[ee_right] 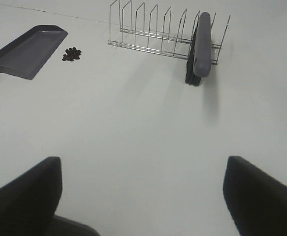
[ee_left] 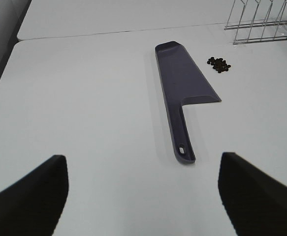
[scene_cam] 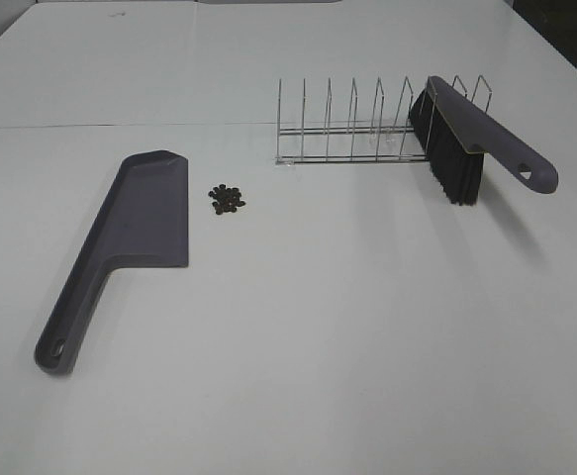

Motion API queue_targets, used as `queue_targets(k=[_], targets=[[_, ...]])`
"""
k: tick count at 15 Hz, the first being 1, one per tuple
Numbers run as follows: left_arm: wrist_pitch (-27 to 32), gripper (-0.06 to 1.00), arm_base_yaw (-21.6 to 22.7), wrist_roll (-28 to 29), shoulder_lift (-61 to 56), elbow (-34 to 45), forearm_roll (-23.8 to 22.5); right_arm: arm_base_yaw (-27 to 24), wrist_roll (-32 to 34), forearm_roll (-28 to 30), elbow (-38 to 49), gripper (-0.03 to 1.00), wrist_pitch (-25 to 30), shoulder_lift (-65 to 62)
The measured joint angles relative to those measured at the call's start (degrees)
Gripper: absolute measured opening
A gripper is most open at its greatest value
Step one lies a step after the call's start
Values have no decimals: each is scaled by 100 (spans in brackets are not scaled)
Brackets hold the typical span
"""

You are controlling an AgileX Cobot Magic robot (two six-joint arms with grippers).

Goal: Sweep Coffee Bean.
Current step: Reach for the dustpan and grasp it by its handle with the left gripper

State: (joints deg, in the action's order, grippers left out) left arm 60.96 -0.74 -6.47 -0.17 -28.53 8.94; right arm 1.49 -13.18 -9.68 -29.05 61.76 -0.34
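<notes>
**Left gripper [ee_left: 142, 162] and right gripper [ee_right: 143, 160] gape wide, both empty**

Coffee beans [scene_cam: 227, 199] lie in a small heap on the white surface [scene_cam: 347, 346], just beside the blade of the grey dustpan [scene_cam: 144, 213]. The heap is well apart from both grippers, nearer the left one. Beyond it, a grey brush [scene_cam: 476, 124] with black bristles stands in a wire rack [scene_cam: 337, 156].

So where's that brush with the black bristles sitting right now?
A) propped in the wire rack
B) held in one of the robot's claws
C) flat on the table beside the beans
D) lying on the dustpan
A: the brush is propped in the far-right end of the wire rack, well apart from the dustpan and the coffee beans.
</notes>
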Motion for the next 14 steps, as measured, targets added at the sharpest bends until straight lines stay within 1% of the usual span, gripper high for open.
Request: queue_targets(k=[14], targets=[[0, 76, 0, 0, 0, 0, 0, 0, 0, 0, 0, 76, 0, 0]])
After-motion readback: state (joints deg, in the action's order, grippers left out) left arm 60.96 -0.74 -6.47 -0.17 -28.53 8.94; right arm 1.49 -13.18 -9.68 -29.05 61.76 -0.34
